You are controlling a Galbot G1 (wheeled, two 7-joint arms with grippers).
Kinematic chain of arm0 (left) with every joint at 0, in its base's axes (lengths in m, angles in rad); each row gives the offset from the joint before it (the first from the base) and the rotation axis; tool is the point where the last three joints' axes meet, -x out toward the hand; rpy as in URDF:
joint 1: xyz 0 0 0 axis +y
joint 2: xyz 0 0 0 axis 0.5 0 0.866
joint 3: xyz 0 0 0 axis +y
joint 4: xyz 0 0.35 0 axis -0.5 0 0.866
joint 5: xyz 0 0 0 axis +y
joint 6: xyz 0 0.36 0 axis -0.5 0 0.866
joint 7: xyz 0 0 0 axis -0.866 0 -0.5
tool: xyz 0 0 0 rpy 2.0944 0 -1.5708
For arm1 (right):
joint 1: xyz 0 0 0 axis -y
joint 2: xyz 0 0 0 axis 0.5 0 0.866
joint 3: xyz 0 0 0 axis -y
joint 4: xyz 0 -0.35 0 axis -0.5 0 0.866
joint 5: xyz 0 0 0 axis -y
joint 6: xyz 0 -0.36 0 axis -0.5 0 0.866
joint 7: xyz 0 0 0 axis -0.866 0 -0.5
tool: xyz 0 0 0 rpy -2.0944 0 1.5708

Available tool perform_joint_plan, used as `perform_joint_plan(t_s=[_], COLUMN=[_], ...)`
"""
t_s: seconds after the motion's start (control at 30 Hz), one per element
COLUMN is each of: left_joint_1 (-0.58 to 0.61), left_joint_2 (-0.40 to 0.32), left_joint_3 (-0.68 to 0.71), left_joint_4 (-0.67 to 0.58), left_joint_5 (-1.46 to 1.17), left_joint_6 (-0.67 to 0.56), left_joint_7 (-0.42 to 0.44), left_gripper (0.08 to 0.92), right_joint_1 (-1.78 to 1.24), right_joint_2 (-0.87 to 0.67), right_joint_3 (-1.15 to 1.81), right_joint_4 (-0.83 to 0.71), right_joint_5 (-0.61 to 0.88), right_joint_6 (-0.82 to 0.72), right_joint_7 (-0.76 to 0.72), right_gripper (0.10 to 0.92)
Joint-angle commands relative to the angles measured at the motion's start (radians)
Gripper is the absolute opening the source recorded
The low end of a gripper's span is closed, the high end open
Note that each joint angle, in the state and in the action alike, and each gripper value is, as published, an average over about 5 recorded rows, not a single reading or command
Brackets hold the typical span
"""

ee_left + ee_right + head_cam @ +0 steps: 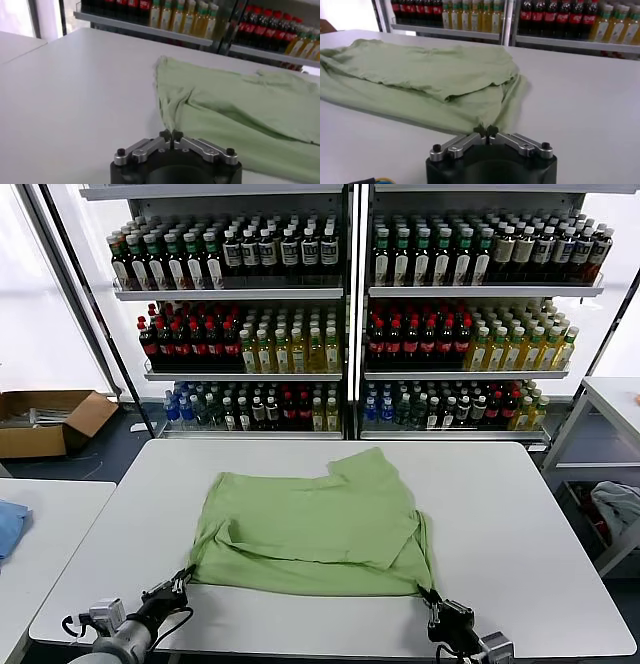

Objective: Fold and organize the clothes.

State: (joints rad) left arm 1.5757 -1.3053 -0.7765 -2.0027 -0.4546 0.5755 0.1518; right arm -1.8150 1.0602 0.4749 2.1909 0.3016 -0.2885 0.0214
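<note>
The light green shirt [310,519] lies partly folded on the white table [520,524], with a sleeve flap pointing to the far side. Its collar, buttons and chest print are hidden. My left gripper [183,581] is shut on the shirt's near left corner; the left wrist view shows its jaws [171,135] pinching the cloth [240,110]. My right gripper [432,595] is shut on the near right corner; the right wrist view shows its jaws [485,131] closed on the fabric [430,75]. Both grippers sit at the table's near edge.
Shelves of bottles [350,314] stand behind the table. A second table [40,534] at the left carries a blue cloth [8,524]. A cardboard box [45,419] lies on the floor at the far left. Another table [615,399] stands at the right.
</note>
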Motion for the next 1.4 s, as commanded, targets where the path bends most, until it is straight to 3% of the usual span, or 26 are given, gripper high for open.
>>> perform_joint_plan(t_s=[0.03,0.3,0.43,0.67,0.87,1.07,1.23,1.4], left_joint_1=[0.228,0.286,0.252,0.134,-0.051,-0.195,-0.318,-0.435], left_joint_2=[-0.036,-0.056,-0.066,-0.043,0.023,0.159,0.226,0.253], left_joint_3=[-0.114,-0.140,-0.161,-0.237,-0.135,-0.042,0.036,0.133], left_joint_4=[-0.193,-0.241,-0.281,-0.274,-0.134,0.027,0.161,0.303], left_joint_5=[0.080,0.070,0.067,0.039,-0.043,-0.111,-0.118,-0.118], left_joint_6=[0.002,0.004,0.004,0.003,0.001,0.001,0.000,-0.002], left_joint_7=[0.018,0.031,0.017,0.021,0.043,0.045,0.048,0.046], left_gripper=[0.090,0.087,0.121,0.305,0.487,0.660,0.792,0.821], right_joint_1=[-0.231,-0.291,-0.237,0.074,0.600,0.945,1.100,1.210], right_joint_2=[0.002,0.007,0.002,-0.076,-0.099,-0.116,-0.090,-0.036], right_joint_3=[0.052,0.050,0.069,0.138,-0.038,-0.220,-0.326,-0.400], right_joint_4=[0.127,0.153,0.166,0.151,-0.147,-0.396,-0.576,-0.744], right_joint_5=[-0.040,-0.098,-0.034,0.187,0.286,0.305,0.308,0.296], right_joint_6=[0.022,0.038,0.043,-0.002,-0.123,-0.171,-0.177,-0.176], right_joint_7=[-0.009,0.035,0.042,-0.022,-0.102,-0.196,-0.249,-0.266], right_gripper=[0.119,0.155,0.262,0.470,0.643,0.787,0.821,0.823])
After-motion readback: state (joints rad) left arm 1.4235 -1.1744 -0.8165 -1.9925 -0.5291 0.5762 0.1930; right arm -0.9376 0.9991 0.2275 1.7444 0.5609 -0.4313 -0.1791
